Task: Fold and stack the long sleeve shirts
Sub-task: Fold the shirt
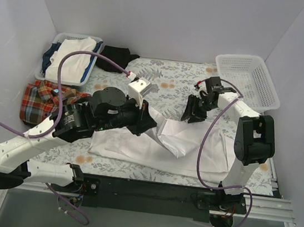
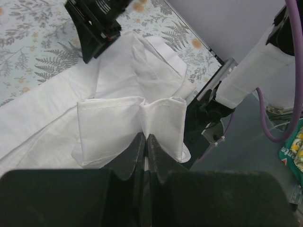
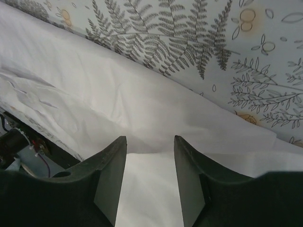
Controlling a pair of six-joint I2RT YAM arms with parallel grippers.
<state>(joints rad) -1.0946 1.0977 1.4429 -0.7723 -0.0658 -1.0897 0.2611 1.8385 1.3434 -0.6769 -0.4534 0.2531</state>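
The white shirt lies spread across the middle of the table. My left gripper is shut on a bunched fold of it and holds that fold well above the rest of the cloth; the fingers press together on the fabric. My right gripper is open and empty, low over the shirt's far edge, with white cloth under and between its fingers. It also shows in the left wrist view. The plaid shirt lies folded at the table's left edge.
A white basket with white and blue clothes stands at the back left, a small black garment next to it. A white basket stands at the back right. The floral tablecloth shows behind the shirt.
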